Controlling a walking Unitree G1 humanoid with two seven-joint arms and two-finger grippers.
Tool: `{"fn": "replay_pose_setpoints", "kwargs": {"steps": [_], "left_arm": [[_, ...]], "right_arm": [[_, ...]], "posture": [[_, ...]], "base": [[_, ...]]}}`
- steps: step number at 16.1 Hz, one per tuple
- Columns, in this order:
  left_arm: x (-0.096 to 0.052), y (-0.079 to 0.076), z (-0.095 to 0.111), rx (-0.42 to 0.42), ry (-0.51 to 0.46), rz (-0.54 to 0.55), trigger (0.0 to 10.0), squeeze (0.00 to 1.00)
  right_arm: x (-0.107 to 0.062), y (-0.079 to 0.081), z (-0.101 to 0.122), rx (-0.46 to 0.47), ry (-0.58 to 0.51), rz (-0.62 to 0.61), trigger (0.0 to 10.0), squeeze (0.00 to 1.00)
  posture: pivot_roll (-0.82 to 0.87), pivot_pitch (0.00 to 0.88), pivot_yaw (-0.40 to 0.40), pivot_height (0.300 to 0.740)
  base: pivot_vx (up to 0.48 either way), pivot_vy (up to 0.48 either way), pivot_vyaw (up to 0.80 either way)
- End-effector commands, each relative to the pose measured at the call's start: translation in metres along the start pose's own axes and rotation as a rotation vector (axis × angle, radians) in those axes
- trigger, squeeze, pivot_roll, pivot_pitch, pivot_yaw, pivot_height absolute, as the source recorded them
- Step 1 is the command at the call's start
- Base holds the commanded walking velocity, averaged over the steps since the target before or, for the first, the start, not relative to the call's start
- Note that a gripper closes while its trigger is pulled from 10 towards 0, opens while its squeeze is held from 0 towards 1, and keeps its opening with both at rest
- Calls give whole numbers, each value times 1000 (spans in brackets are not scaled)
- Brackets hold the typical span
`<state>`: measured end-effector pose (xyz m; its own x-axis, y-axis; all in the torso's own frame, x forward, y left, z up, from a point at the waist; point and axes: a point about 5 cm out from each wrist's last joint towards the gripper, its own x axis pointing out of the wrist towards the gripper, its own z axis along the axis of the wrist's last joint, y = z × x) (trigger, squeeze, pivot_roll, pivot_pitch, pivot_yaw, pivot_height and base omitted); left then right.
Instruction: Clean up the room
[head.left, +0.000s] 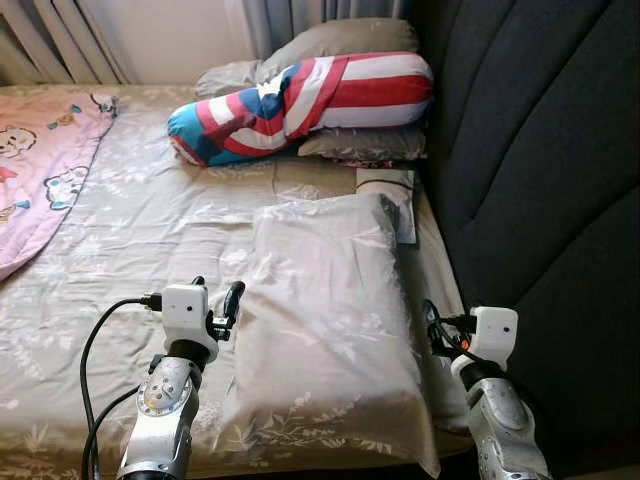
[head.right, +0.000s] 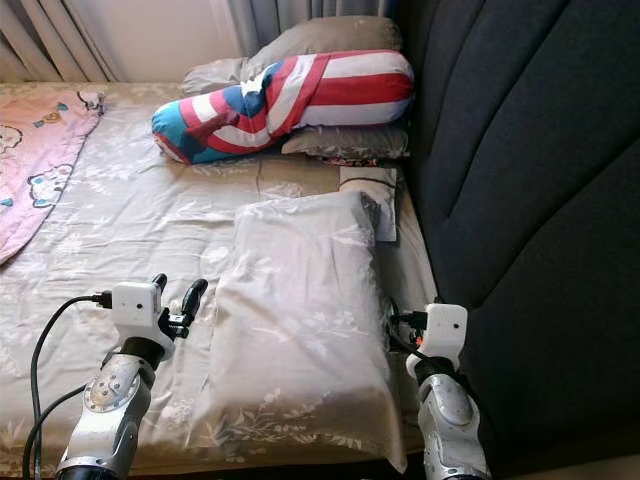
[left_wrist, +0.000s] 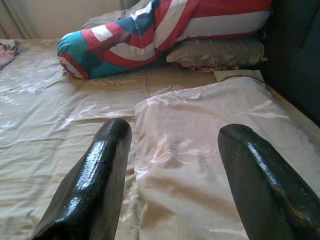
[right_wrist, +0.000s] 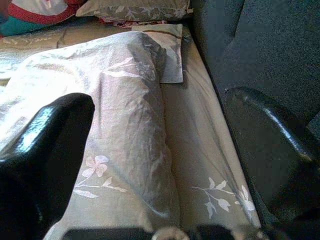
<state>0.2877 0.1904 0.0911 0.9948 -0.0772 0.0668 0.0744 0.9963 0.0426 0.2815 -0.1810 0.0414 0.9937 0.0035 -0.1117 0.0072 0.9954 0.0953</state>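
A grey floral pillow (head.left: 325, 330) lies flat on the bed (head.left: 140, 240), along its edge by the dark padded headboard (head.left: 540, 170). The left gripper (head.left: 215, 300) sits at the pillow's 9 o'clock side, just beside its edge, with its 2 black fingers (left_wrist: 92, 185) spread wide; from the left wrist camera the pillow's far left corner lies between them. The right gripper (right_wrist: 160, 165) is at the pillow's 3 o'clock side, in the strip of sheet between pillow and headboard, its fingers (right_wrist: 47, 145) also spread apart. At 12 o'clock from the pillow a red, white and blue striped bolster (head.left: 300, 105) rests on 2 grey pillows (head.left: 350, 40) at the head corner. A small folded cloth (head.left: 390, 190) lies between these and the floral pillow. A pink cartoon blanket (head.left: 45, 170) covers the bed at 10 o'clock.
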Motion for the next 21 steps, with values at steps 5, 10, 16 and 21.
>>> {"fn": "replay_pose_setpoints", "kwargs": {"steps": [5,10,16,21], "left_arm": [[-3,0,0,-9,-4,1,10000,0],[-2,-1,0,-8,-1,-1,10000,0],[-1,0,0,-9,-3,1,10000,0],[0,1,0,-8,-7,5,10000,0]], "right_arm": [[-2,0,-2,1,13,-2,10000,0],[-3,0,-4,0,11,-9,10000,0],[-1,0,-2,5,5,-11,10000,0],[1,1,-3,2,14,-8,10000,0]], "posture": [[-8,133,-20,716],[-6,129,-21,687],[-6,115,-19,687],[-5,108,-23,667]], "base": [[0,0,0],[0,0,0],[0,0,0],[0,0,0]]}}
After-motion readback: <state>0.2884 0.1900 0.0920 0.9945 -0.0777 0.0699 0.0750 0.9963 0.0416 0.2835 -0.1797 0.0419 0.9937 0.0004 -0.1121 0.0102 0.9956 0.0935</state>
